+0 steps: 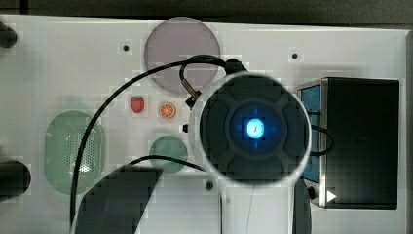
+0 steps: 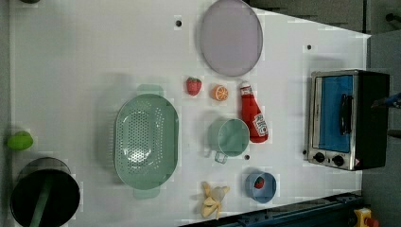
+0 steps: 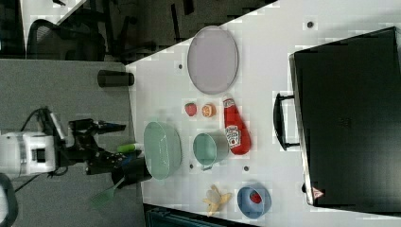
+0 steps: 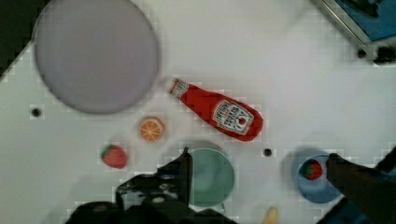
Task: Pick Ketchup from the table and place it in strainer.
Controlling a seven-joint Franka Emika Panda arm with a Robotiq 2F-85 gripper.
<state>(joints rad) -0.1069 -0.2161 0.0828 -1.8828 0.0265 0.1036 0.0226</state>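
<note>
- Fingers (image 4: 257, 163) spread apart and empty, high above the white worktop (image 2: 94, 56).
- Red squeeze Ketchup bottle with white cap (image 4: 215, 110) lies flat between round green cup (image 4: 210, 176) and toaster oven (image 2: 347, 118); the top view hides it behind the arm.
- Pale green perforated oval strainer (image 2: 145, 140) empty, well apart from the bottle.
- Left view adds a peeled banana toy (image 2: 213, 199).

Ketchup (image 4: 215, 112) lying on table, pale label facing up; lettering too small to read, brand not legible. Small white triangle sign showing on toaster oven (image 1: 358, 141) corner.
</note>
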